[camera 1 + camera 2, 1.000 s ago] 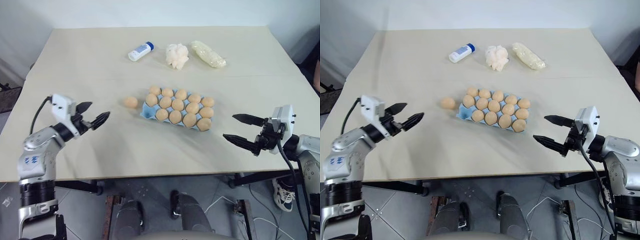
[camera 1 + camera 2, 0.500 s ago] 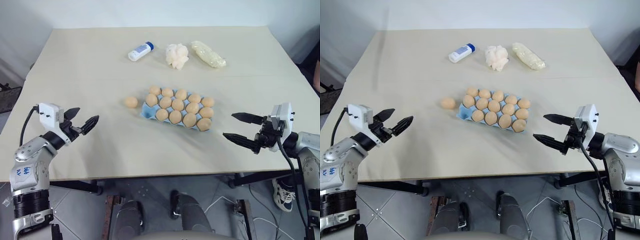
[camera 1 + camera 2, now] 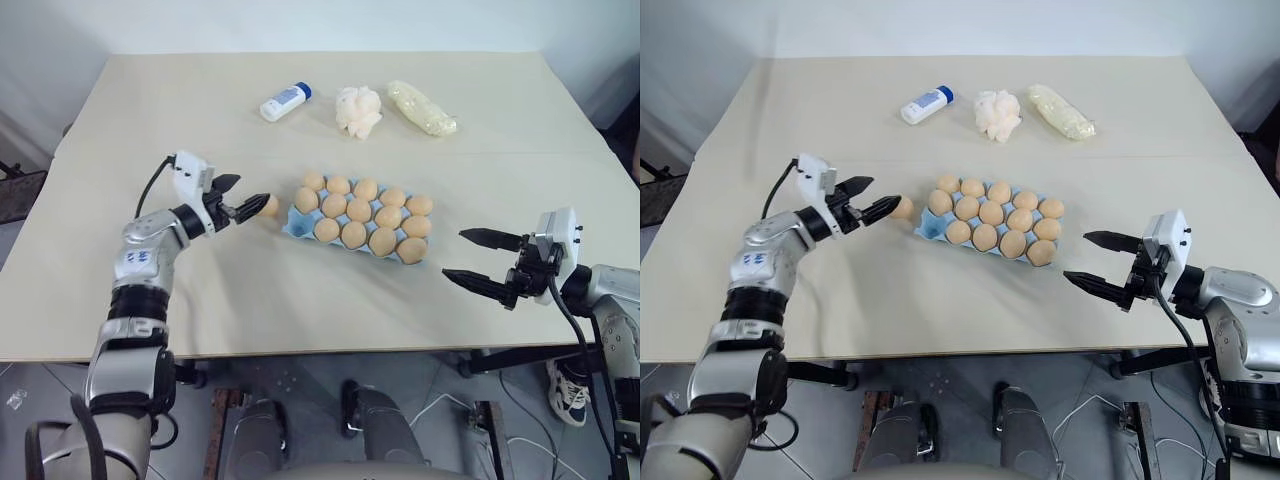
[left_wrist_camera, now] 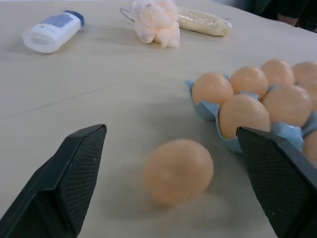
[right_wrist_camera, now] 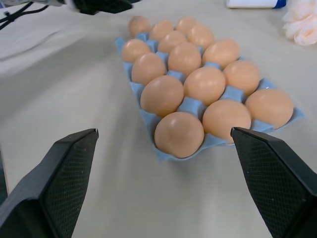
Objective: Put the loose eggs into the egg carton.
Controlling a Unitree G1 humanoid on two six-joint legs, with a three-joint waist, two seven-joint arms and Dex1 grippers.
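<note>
My left end effector (image 3: 240,204) hangs spread wide around the last loose tan-brown egg (image 4: 178,171), beside the light blue moulded egg carton (image 3: 292,226). Next I'd close gently, then lift.

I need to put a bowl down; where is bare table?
Free: the near strip of the table between both grippers, and the far left corner beyond the bottle. Crowded: around the egg carton, and the far edge by the wad.
</note>
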